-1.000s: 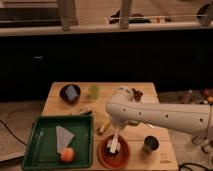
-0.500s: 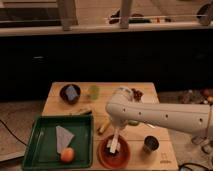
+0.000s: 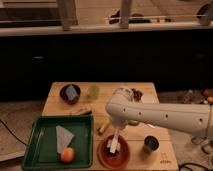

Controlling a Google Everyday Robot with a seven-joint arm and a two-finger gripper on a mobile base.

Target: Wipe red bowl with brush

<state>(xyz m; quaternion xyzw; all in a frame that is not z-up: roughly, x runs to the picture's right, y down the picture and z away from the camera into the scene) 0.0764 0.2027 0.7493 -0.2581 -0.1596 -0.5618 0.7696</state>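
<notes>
Gripper (image 3: 115, 136) hangs straight down off the white arm (image 3: 160, 115), just above the red bowl's inside. It is clamped on the brush; the two pale shapes run into each other there.

Brush (image 3: 113, 148): small, whitish, slim straight handle, standing near upright with its lower end down in the bowl. Probably light and stiff. Take it high on the handle, away from the head, so the head stays free to sweep.

Red bowl (image 3: 101, 154): round, shallow, terracotta rim, darker inside. It sits at the front edge of the wooden table (image 3: 150, 90), about mid-width. It looks rigid, maybe breakable. Nothing pins it, so expect it to slide if you press hard; use light strokes.

Outward from the bowl:
- The green tray (image 3: 37, 155) is just beside it at the front-left corner and holds an orange fruit (image 3: 67, 155) and a pale sheet (image 3: 62, 137).
- The small dark metal cup (image 3: 151, 144) is near it toward the right edge.
- The yellowish stick (image 3: 104, 127) lies just behind it.
- The dark bowl (image 3: 64, 95) and the green cup (image 3: 93, 91) are at the back edge, well apart from it.
</notes>
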